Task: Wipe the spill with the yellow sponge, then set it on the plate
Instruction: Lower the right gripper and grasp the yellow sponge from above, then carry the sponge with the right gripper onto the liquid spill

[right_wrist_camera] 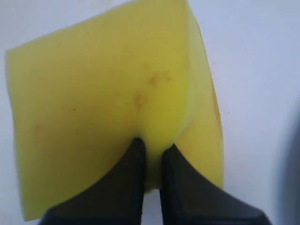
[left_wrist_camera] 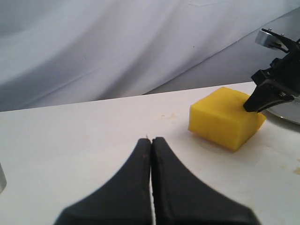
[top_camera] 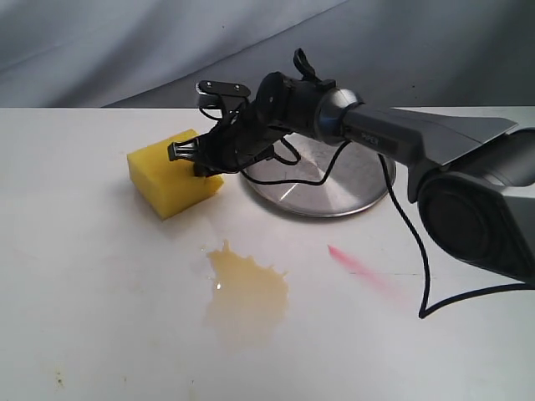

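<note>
The yellow sponge (top_camera: 167,181) (left_wrist_camera: 225,118) (right_wrist_camera: 108,93) lies on the white table, left of the plate (top_camera: 322,180). My right gripper (top_camera: 201,159) (right_wrist_camera: 153,146) has reached across from the right and is shut on the sponge's near edge, pinching the foam between its fingers (right_wrist_camera: 133,168). The spill (top_camera: 244,290), a pale tan puddle with splashed edges, lies in front of the sponge, apart from it. My left gripper (left_wrist_camera: 151,140) is shut on nothing, hovering over bare table some way from the sponge; it does not show in the exterior view.
A pink-red streak (top_camera: 359,267) marks the table right of the spill. A black cable (top_camera: 410,234) hangs from the right arm over the plate's front. A grey cloth backdrop stands behind the table. The plate's rim (left_wrist_camera: 286,115) shows behind the right gripper in the left wrist view.
</note>
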Motion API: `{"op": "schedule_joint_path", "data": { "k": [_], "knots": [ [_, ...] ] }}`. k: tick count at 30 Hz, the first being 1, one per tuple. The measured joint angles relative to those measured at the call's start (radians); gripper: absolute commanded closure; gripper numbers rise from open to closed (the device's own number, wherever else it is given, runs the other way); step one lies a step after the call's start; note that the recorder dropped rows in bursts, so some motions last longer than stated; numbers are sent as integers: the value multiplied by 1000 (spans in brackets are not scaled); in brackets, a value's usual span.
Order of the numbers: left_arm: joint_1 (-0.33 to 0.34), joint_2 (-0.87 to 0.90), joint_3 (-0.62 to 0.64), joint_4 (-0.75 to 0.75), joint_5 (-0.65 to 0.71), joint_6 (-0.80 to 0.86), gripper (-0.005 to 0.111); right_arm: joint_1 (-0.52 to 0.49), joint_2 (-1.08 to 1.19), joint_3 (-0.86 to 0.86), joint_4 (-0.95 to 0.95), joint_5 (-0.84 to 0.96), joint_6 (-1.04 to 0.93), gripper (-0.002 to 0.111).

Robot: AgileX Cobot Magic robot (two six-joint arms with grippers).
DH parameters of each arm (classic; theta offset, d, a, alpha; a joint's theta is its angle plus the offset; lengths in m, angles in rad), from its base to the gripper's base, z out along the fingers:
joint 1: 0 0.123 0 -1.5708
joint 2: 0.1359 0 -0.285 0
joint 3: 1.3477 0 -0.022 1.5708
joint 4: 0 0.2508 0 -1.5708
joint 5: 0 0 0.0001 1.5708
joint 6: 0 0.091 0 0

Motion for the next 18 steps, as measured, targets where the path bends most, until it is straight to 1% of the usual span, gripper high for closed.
{"op": "schedule_joint_path", "data": {
  "k": [3, 5, 8, 11, 13, 15, 18],
  "knots": [
    [0, 0, 0, 0, 0, 0, 107, 4, -52, 2, -7, 45, -17, 108],
    [0, 0, 0, 0, 0, 0, 107, 13, -126, 12, -7, 92, -48, 108],
    [0, 0, 0, 0, 0, 0, 107, 19, -293, 183, -18, 143, -84, 108],
    [0, 0, 0, 0, 0, 0, 107, 28, -479, 437, -55, 172, -109, 108],
    [0, 0, 0, 0, 0, 0, 107, 39, -588, 559, -113, 202, -95, 108],
    [0, 0, 0, 0, 0, 0, 107, 43, -665, 636, -184, 228, -58, 108],
    [0, 0, 0, 0, 0, 0, 107, 43, -686, 699, -257, 259, -26, 108]
  ]
}}
